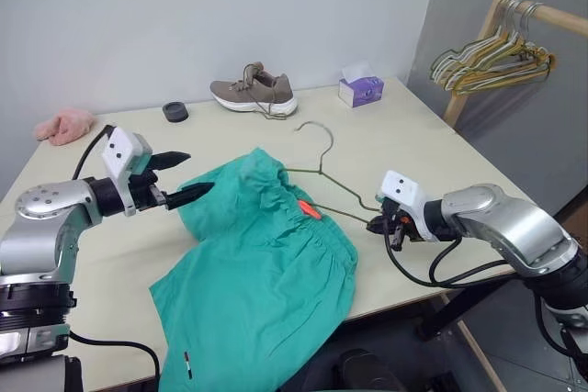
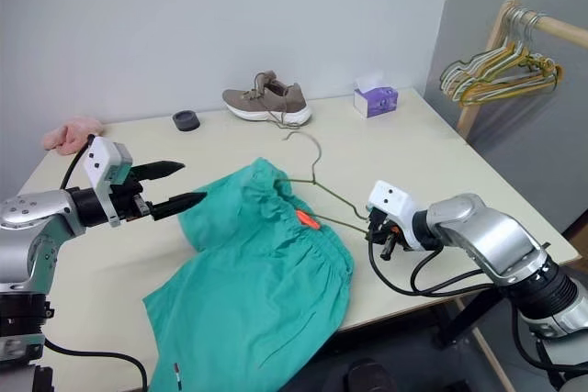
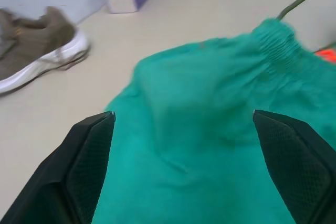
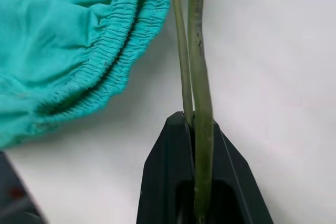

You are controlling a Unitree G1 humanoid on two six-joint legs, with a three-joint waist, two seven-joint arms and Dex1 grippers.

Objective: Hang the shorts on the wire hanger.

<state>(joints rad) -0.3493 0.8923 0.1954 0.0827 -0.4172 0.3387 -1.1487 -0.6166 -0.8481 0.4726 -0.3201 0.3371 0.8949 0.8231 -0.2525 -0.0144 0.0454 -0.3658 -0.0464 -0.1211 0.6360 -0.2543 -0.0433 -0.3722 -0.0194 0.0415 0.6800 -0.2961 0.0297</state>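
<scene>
Pinching one corner of the wire hanger (image 1: 323,172) between its pressed-together fingers, the right gripper (image 1: 378,224) sits near the table's (image 1: 432,149) right edge, with the hanger's hook curling toward the far edge and its other end hidden inside the waistband. The shorts (image 1: 253,273) lie crumpled at the table's middle, spilling over the near edge, an orange tag (image 1: 309,209) at the gathered waist. Just left of the waistband, the left gripper (image 1: 184,177) hovers with fingers spread wide, holding nothing.
</scene>
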